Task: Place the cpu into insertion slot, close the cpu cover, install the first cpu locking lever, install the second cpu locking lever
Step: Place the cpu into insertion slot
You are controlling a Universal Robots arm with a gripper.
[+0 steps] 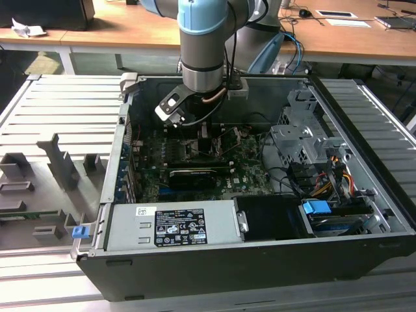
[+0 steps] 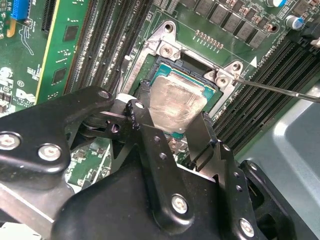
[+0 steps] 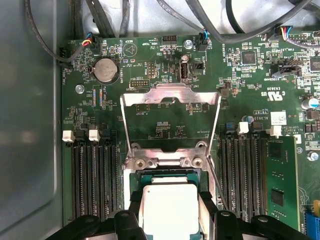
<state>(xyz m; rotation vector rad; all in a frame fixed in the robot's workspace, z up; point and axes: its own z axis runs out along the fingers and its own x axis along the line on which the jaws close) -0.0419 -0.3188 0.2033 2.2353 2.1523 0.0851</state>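
Silver-grey, flat, square cpu [image 3: 169,212] sat between the two black metal fingers [image 3: 136,206] of the robot's gripper [image 3: 171,207], one finger pressed against each of two opposite edges. The gripper was closed to the width of the chip and gripping it. In both wrist views the cpu [image 2: 176,102] lay directly over the square black insertion slot [image 3: 165,176] with its metal rim. Whether it was fully seated could not be told.

The thin silvery cpu cover [image 3: 170,93], a square metal frame with a large window, stood swung open on its hinge at the slot's far edge. Green motherboard [image 3: 150,55] showed through the window. A thin metal rod lever [image 2: 280,90] stuck out, unlatched, from one corner of the slot. Long, narrow black memory slots [image 3: 92,185] ran along both sides of the slot.

In the exterior view, the grey and pale blue robot arm [image 1: 205,45] reached straight down into an open dark computer case [image 1: 195,276].
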